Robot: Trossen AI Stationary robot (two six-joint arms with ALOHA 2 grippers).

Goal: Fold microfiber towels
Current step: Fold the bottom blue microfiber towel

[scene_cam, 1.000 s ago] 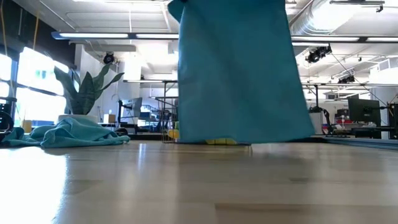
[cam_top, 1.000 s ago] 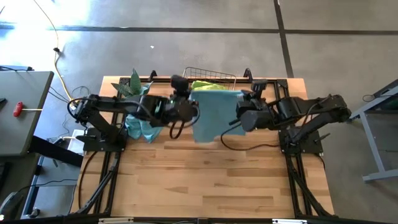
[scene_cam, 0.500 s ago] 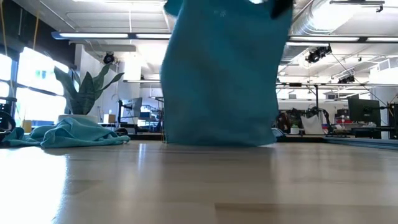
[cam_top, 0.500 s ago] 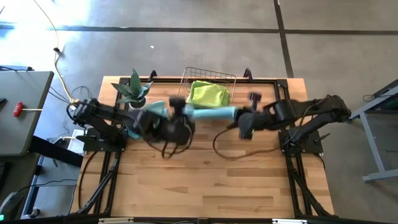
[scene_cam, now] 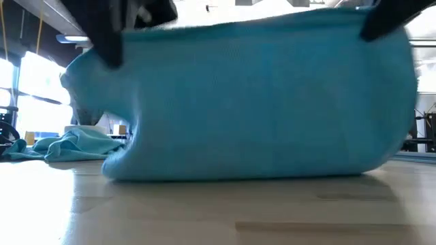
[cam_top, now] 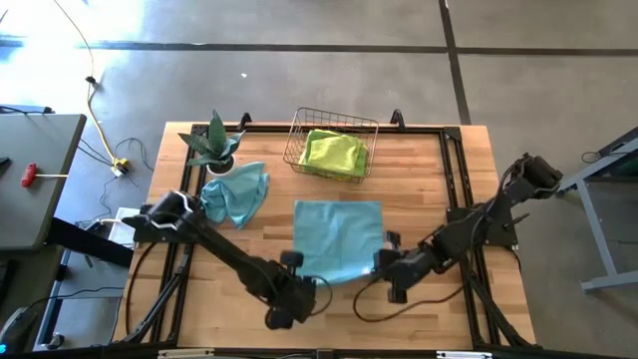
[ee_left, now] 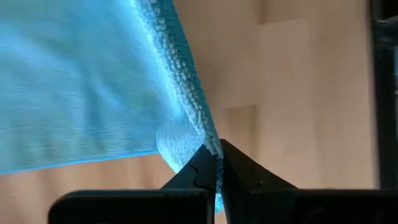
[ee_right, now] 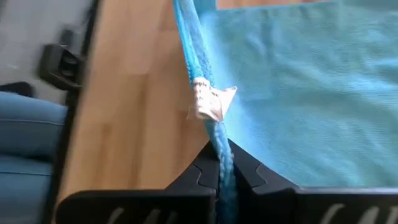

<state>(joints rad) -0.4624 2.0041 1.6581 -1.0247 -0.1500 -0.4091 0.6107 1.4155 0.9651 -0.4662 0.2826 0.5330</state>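
- We now see the teal towel (cam_top: 338, 237) spread mid-table, near edge lifted; a second ago it hung upright by the wire basket (cam_top: 334, 132).
- Left gripper (ee_left: 216, 163) has moved to the table's near side, clenched on the towel's near-left corner.
- Right gripper (ee_right: 221, 163) likewise, clenched on the near-right corner by the white tag (ee_right: 211, 102).
- Lime towel (cam_top: 334, 152) is unmoved in the basket; crumpled teal towel (cam_top: 235, 193) is unmoved by the plant (cam_top: 211, 142).

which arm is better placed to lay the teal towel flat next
Neither alone: left gripper and right gripper each pinch a near corner of the teal towel, jaws shut, so both should probably lower together.
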